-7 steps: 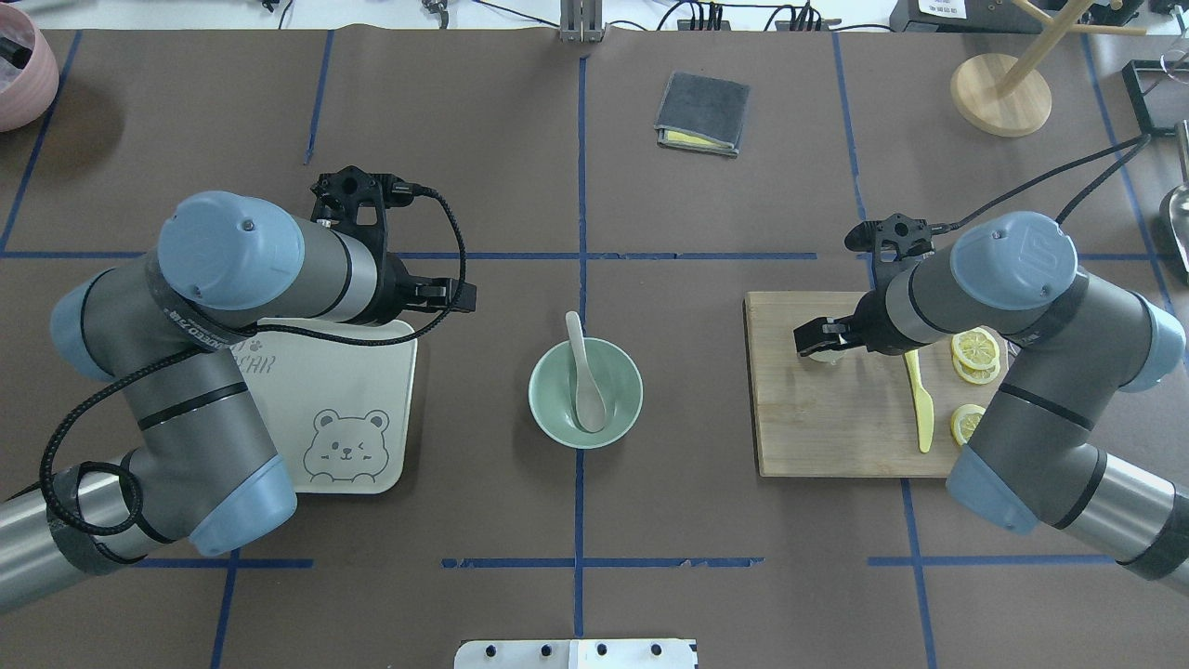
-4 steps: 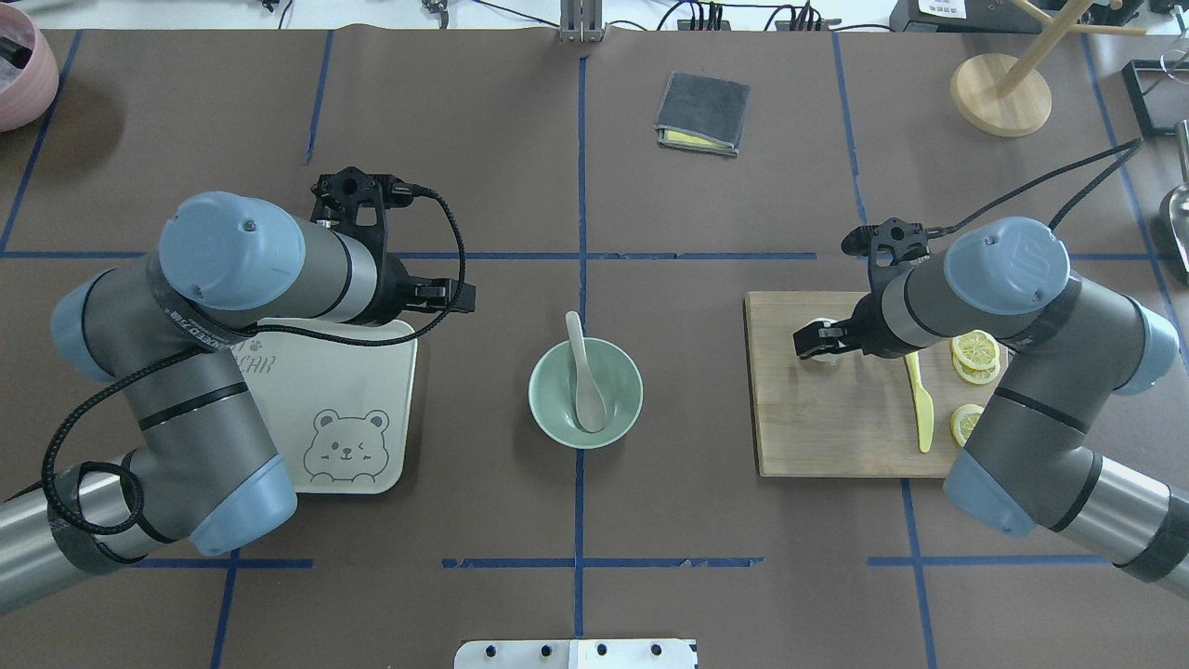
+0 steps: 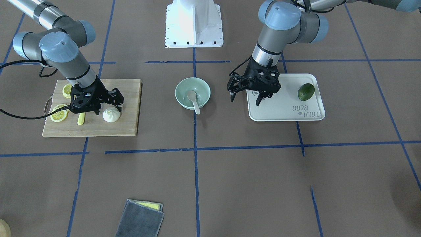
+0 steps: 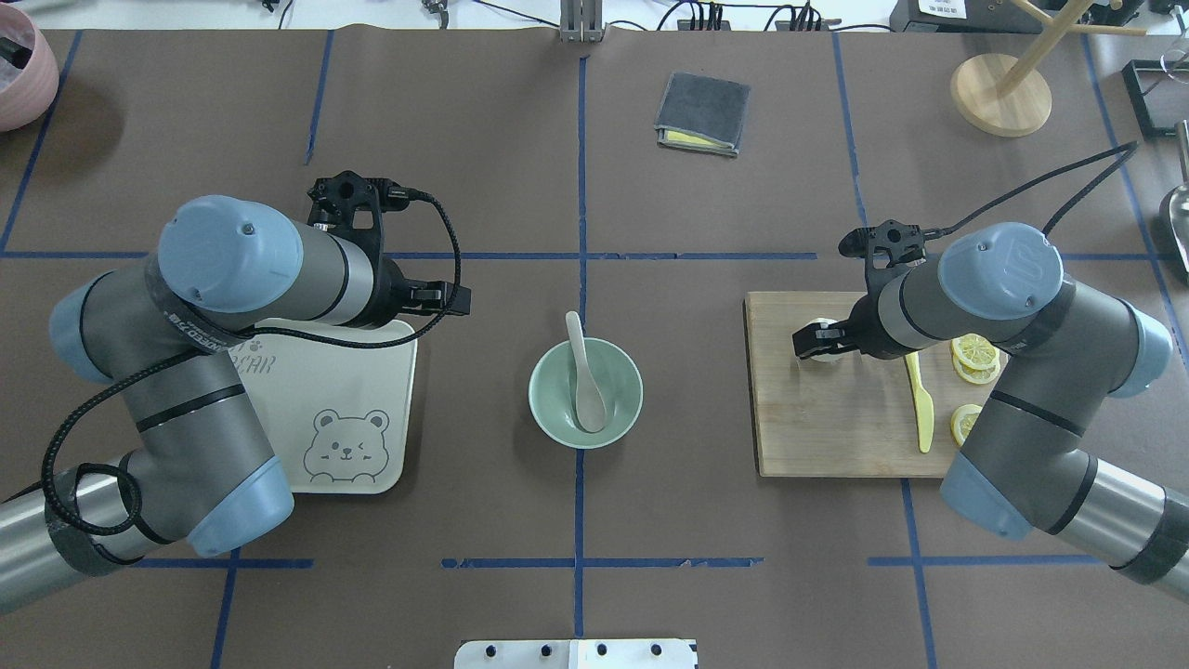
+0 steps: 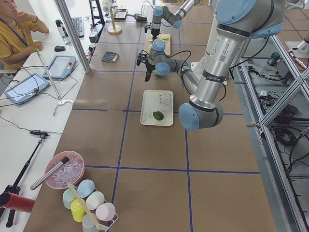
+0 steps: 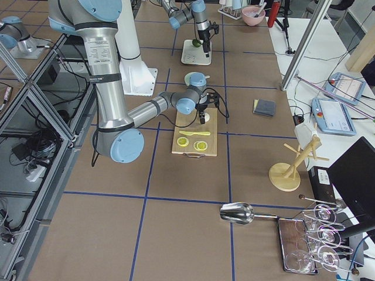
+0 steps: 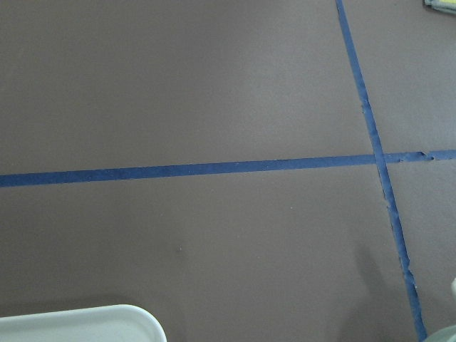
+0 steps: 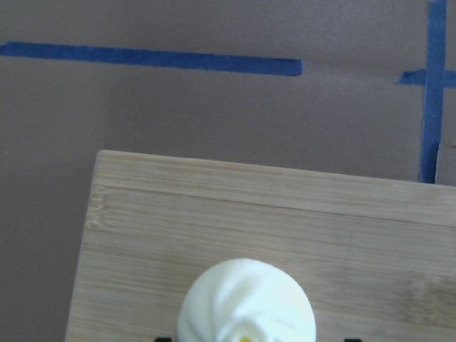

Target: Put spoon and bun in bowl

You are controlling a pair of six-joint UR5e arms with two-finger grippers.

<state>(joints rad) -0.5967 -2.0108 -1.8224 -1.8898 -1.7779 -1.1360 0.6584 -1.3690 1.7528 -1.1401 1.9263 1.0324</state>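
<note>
The whole job now hangs on the bun (image 3: 111,115) and the right arm's tool (image 3: 108,107) over it. The bun sits pleated side up on the wooden cutting board (image 3: 128,125), on the robot's right-hand side of the surface (image 3: 250,177). The tool hangs just above it with its jaws apart and nothing in them. From the right wrist camera the bun shows at the bottom edge, near the middle, with a dark fingertip on either side, so it lies straight below, between the jaws. Being round, it has no long axis to line up with, and I would guess a short drop and a squeeze is all that is wanted.

The bowl (image 3: 184,86) stands in the middle of the surface, well apart from the board. The spoon (image 3: 193,98) is already in it, scoop down and handle leaning over the far rim, away from the robot. The right arm is plainly the nearer one to the bun.

The left arm's tool (image 3: 245,98) hovers spread and empty at the inner edge of the bear tray (image 3: 283,112), where an avocado (image 3: 306,92) lies. Lemon slices (image 3: 59,113) and a yellow knife (image 3: 81,119) share the board. The surface is brown, crossed with blue tape, and a folded grey cloth (image 3: 139,219) lies at its far side. A person (image 5: 14,34) sits at a side desk.
</note>
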